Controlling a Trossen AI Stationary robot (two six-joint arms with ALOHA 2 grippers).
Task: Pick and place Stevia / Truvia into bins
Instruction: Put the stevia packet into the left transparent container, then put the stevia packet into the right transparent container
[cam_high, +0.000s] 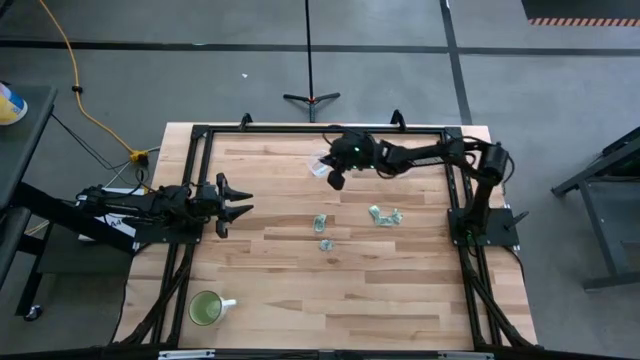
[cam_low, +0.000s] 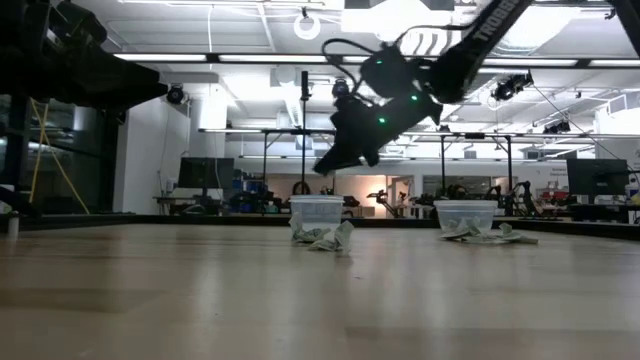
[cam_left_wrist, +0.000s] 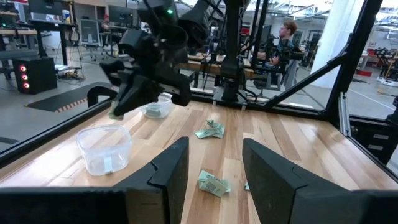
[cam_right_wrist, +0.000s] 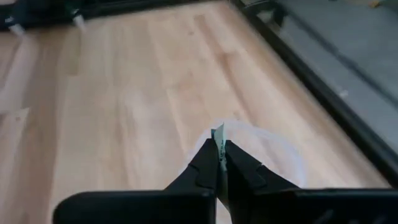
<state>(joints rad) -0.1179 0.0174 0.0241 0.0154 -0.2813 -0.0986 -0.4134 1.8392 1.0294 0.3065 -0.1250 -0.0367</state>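
My right gripper (cam_high: 335, 181) hangs over the far middle of the table, shut on one pale green sachet (cam_right_wrist: 218, 133), above a clear cup (cam_right_wrist: 267, 149) (cam_low: 316, 212). A second clear cup (cam_low: 466, 215) (cam_left_wrist: 157, 106) stands farther to the table's right; the right arm hides it in the high view. Loose sachets lie flat on the wood at mid-table (cam_high: 320, 222) (cam_high: 326, 244) (cam_high: 385, 214). My left gripper (cam_high: 238, 206) (cam_left_wrist: 214, 149) waits open at the table's left edge, touching nothing. My right gripper pinches the sachet between its two fingertips (cam_right_wrist: 208, 163); only a small pale green end (cam_right_wrist: 218, 132) sticks out past them. The fingers slant downward (cam_low: 322, 167). The sachet is lifted clear of the table, above the cup's opening.
A green-filled mug with a white handle (cam_high: 207, 308) stands near the table's near left corner. Black frame rails (cam_high: 320, 128) run along the far edge and both sides. Bare wood lies across the near half (cam_high: 350, 300). A person shows in the room beyond (cam_left_wrist: 287, 31).
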